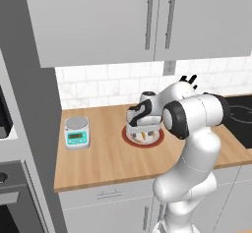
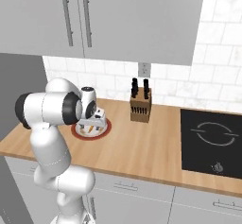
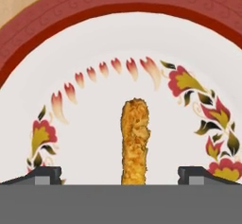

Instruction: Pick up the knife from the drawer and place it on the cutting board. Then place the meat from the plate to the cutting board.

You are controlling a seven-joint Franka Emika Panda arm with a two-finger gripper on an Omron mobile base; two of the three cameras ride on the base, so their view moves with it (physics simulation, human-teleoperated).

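Your end effector hangs wide open and empty just above the meat, fingertips either side of it, on the plate. You're at the meat pick: lower, then close.

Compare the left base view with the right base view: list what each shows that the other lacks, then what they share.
Left base view alone: a teal kitchen scale on the counter left of the plate, and a dark oven front at the far left.

Right base view alone: a wooden knife block standing right of the plate, and more of the black cooktop.

Both: the red-rimmed plate on the wooden counter carrying the orange-tan meat, the gripper lowered over it, grey upper cabinets and white tile.
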